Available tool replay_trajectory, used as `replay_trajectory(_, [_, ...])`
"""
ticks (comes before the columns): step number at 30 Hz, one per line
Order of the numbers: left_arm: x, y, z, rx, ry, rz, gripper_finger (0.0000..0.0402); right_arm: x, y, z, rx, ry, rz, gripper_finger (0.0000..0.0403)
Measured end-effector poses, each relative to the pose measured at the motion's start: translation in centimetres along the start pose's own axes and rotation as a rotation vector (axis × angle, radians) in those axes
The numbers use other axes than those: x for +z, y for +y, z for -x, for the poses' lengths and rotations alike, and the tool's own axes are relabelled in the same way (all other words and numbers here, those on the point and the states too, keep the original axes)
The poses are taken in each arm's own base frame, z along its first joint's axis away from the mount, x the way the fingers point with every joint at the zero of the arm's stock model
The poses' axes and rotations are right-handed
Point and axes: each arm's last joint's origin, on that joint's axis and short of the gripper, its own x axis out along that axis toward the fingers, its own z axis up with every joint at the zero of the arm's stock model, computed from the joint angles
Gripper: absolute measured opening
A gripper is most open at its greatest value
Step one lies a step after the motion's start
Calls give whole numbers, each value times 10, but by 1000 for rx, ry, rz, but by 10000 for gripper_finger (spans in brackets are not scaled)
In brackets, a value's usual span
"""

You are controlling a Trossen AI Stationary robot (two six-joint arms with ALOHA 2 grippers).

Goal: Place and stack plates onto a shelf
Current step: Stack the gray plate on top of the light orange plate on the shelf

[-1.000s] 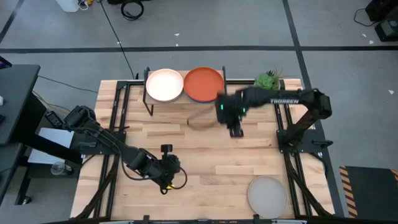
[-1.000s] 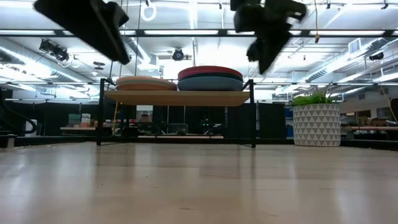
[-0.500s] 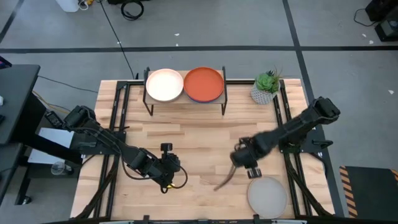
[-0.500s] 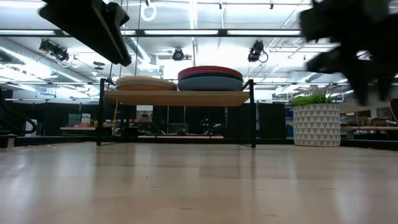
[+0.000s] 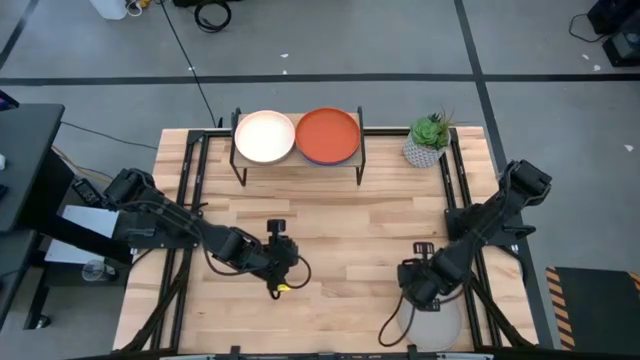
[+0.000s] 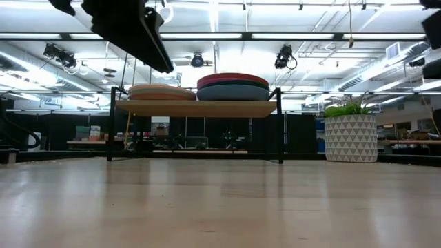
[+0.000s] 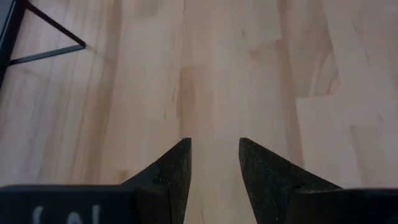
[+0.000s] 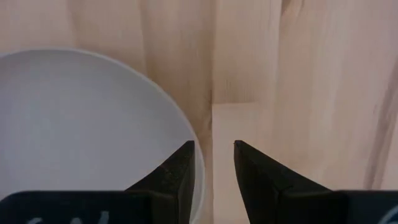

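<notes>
– What's new up close?
– The right pincer (image 8: pixel 212 163) has swung from the shelf to the grey plate (image 8: pixel 81 130) at the bench's near right, fingers slightly parted, empty.
– And farther off?
– The left pincer (image 7: pixel 214 163) hovers mid-bench, parted, empty; shelf (image 5: pixel 300 165) already stacked. Last plate, likely.

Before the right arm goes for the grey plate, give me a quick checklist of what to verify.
1. Right gripper over the rim of the grey plate: ok.
2. Right gripper open and holding nothing: ok, a gap shows in its wrist view.
3. Rim between the fingers: ok, one sits just inside the edge, one outside.
4. Left gripper out of the way at mid-table: ok.
5. Shelf has a landing spot: ok, cream plate and orange plate lie flat on top.
6. Plate's far edge free: cannot tell, the arm covers it.
</notes>
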Motion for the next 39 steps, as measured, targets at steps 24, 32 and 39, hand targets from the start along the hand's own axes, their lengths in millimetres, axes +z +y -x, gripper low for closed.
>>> replay_trajectory(24, [0,3,-2,-2,10,25,141,-21,-9,-40,40,29,-31,85])
replay_trajectory(32, [8,2,-3,-22,-60,65,141,-14,-11,-36,66,57,-75,14])
replay_trajectory(39, [27,8,-17,-34,-203,157,142,12,-29,-16,-131,-78,-284,27])
